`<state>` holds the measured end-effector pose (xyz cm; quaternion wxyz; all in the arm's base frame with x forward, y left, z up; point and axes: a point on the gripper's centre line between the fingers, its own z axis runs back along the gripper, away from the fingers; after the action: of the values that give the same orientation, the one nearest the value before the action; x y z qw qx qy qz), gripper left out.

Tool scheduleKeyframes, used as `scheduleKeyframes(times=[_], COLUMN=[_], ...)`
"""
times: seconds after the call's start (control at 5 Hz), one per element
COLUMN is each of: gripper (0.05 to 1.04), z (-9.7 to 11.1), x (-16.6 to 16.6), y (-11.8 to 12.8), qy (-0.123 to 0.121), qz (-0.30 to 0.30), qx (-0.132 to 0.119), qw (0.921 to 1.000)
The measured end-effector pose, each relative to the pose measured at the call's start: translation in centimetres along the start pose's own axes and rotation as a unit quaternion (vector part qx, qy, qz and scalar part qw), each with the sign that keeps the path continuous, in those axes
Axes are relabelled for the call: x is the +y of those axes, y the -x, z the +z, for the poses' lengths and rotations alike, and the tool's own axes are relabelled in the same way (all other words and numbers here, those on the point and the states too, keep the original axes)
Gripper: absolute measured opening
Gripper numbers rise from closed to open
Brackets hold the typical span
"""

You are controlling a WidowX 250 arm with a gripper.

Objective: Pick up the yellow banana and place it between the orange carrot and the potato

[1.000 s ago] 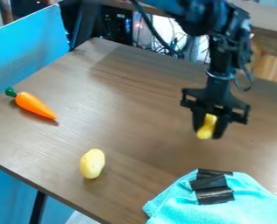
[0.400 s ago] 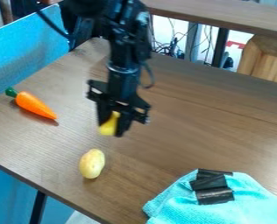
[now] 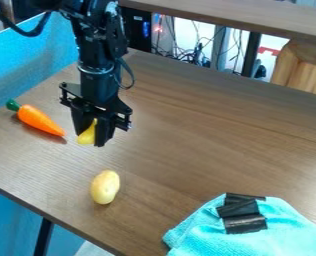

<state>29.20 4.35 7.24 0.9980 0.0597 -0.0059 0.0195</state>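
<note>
Our fingers [image 3: 104, 131] are closed around a yellow object [image 3: 86, 136], seemingly mid-carry; lowering it calls for clearing the carrot [image 3: 39, 120] at nine o'clock.

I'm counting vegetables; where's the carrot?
In the camera view, the carrot lies at left, near the blue panel, left of the end effector and its yellow object.

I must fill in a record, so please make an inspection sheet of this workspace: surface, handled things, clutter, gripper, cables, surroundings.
Surface: brown table, wood-grain top.
Handled things: yellow object in gripper; orange carrot and pale yellow potato on table.
Clutter: turquoise cloth with black strips, lower right.
Gripper: black gripper, between carrot and potato, holding the yellow object.
Cables: arm cable loops beside the arm; tangled cables behind table.
Surroundings: blue panel, left.
</note>
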Motion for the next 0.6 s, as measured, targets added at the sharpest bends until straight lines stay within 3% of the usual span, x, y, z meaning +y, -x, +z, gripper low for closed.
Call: scheduleKeyframes(times=[0.6], gripper=[0.447], z=[-5.2], x=[2.0], y=[-1.2], qy=[0.035], qz=[0.010], qx=[0.060], qw=[0.9975])
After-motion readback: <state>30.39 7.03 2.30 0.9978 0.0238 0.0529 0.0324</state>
